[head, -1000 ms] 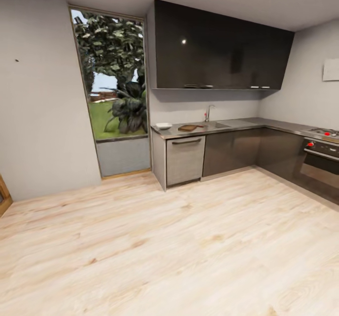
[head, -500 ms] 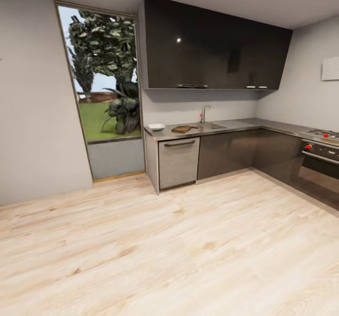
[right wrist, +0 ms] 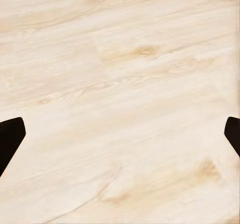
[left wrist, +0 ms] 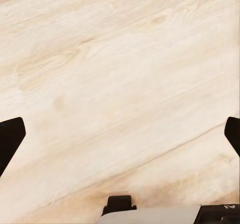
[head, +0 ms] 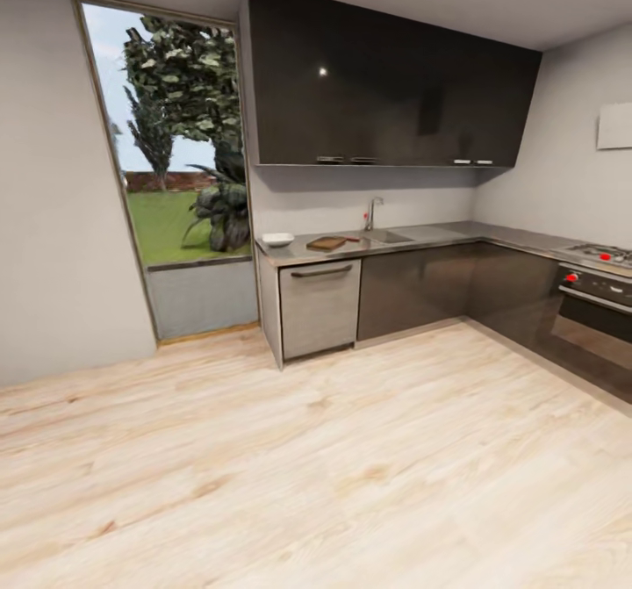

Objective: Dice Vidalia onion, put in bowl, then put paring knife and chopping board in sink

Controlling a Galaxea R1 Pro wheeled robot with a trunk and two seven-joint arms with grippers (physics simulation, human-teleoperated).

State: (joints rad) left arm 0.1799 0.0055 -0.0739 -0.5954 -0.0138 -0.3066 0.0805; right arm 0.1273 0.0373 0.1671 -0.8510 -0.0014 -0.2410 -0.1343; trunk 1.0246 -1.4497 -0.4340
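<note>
Head view: the robot stands on the pale wooden floor, well apart from the kitchen units. On the countertop, the white bowl sits near the end corner beside the window. The chopping board lies between the bowl and the sink, near the front edge. A thin sliver at the board's sink-side edge may be the paring knife, too small to confirm. The sink's basin interior is hidden at this angle, so the onion cannot be placed.

Wrist views: the left gripper and right gripper each hang over bare floor, fingertips spread wide, holding nothing.

Judged progress: no step is done. Approach, retrieval, dicing, transfer and clearing all remain.
</note>
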